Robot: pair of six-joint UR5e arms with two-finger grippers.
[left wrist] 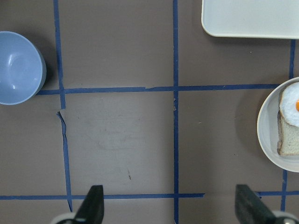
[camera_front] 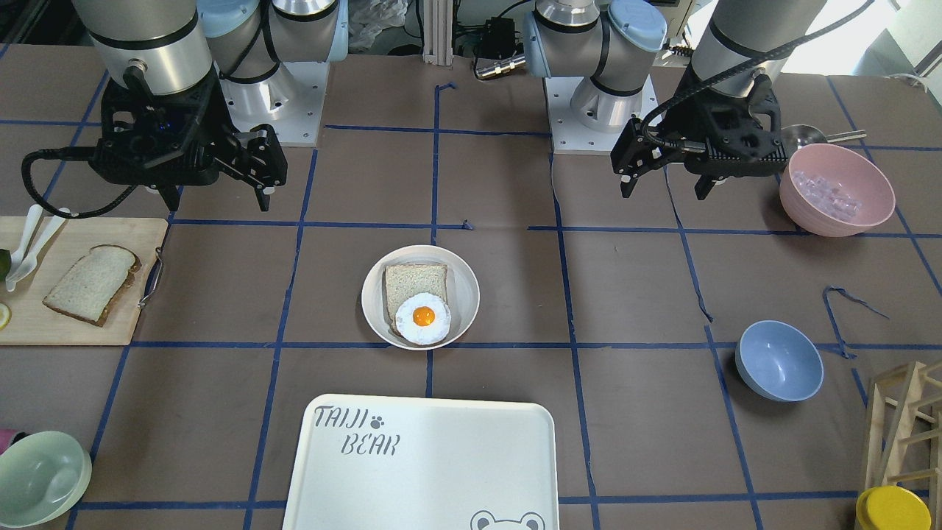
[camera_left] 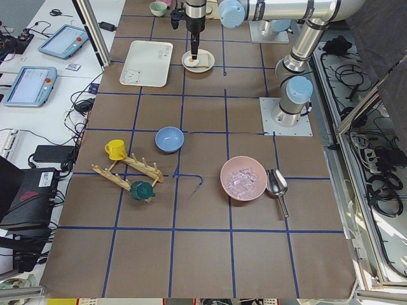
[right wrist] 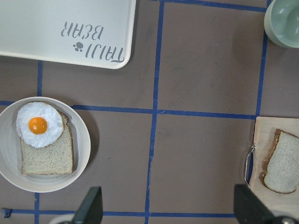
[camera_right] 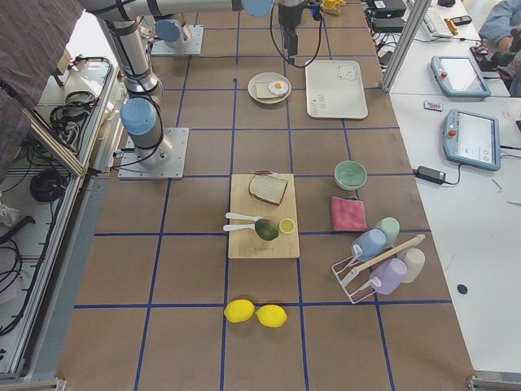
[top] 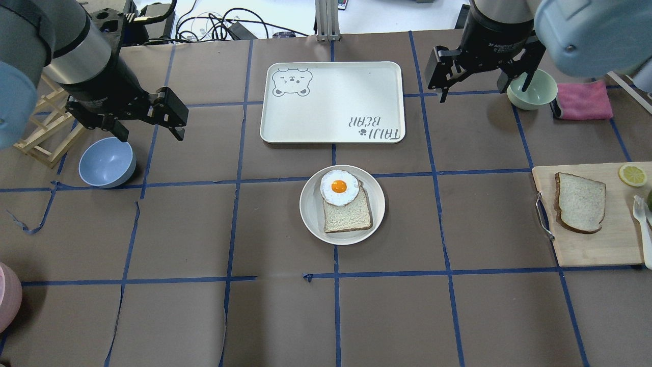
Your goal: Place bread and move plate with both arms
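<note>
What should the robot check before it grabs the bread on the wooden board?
1. right gripper open: ok, jaws wide apart.
2. bread lies flat on the cutting board, nothing on top: ok.
3. plate holds a slice with the fried egg on it: ok.
4. left gripper open, away from the plate: ok.
5. bread loose from the board: cannot tell.
</note>
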